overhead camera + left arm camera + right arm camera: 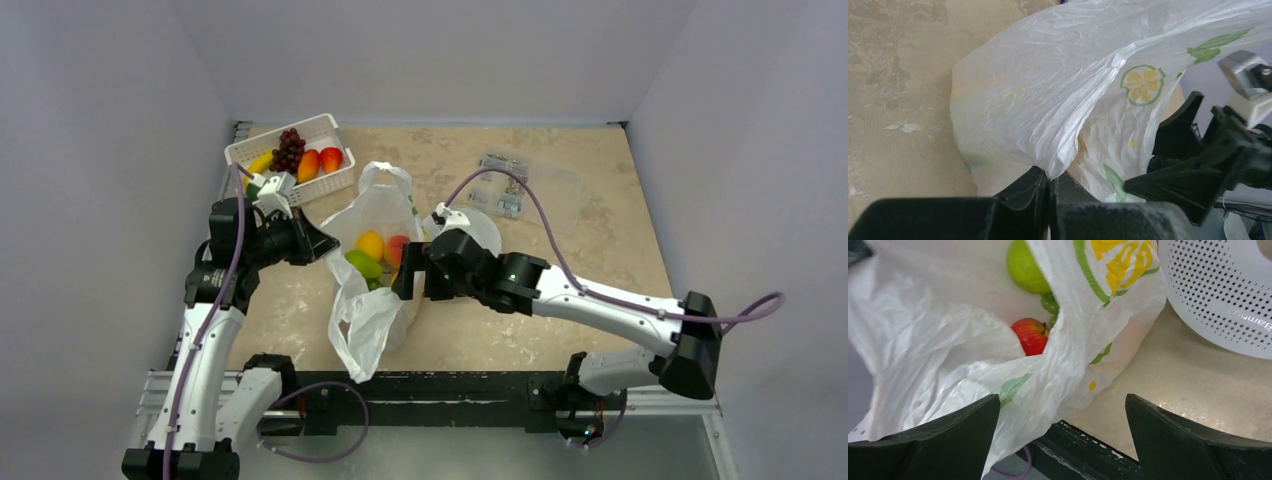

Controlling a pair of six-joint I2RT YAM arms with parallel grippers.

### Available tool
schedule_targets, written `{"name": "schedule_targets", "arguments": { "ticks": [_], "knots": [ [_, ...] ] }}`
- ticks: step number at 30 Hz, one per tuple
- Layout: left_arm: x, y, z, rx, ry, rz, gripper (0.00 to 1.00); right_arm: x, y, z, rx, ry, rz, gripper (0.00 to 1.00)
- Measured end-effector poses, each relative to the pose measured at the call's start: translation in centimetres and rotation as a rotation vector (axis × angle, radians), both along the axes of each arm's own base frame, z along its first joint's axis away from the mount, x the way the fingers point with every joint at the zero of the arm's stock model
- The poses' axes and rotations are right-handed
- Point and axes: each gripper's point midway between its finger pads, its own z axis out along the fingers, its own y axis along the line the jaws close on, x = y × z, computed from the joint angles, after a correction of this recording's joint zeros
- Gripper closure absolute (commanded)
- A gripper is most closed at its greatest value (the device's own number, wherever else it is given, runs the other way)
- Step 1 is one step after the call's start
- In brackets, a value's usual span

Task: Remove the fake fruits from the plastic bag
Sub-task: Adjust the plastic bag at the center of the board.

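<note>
Beige mottled tabletop (600, 250), grey walls. Centre of it: plastic bag (365, 330), mouth agape, fake fruits (370, 246) inside – yellow-orange, red, green showing. Left end effector (1049, 180) pinched shut on the bag's left rim, holding it up. Right end effector (408, 275) at the bag's right rim, jaws spread wide, empty. Step judged: grasping the right rim to hold the bag open. Next move likely needs those jaws closed on the loose film between them. White basket (262, 138) beyond the bag holds more fruit.
</note>
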Motion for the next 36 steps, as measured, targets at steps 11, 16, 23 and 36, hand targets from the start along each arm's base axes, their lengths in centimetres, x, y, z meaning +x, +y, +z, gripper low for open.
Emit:
{"name": "schedule_targets", "arguments": {
  "ticks": [11,16,23,36],
  "knots": [
    [1.6,-1.4,1.2,-0.194,0.102,0.053,1.0,2.7,3.0,-3.9,0.282,0.217,0.008,1.0],
    [5.0,-1.8,2.3,-0.348,0.2,0.088,1.0,7.5,2.8,0.2,0.441,0.1,0.065,1.0],
    [8.0,1.1,8.3,-0.443,0.088,0.128,1.0,8.8,2.7,7.1,0.509,-0.168,0.203,1.0],
    [-1.3,3.3,-3.8,-0.172,0.32,0.297,0.29,-1.1,3.1,-2.7,0.402,-0.075,0.414,1.0]
  ]
}}
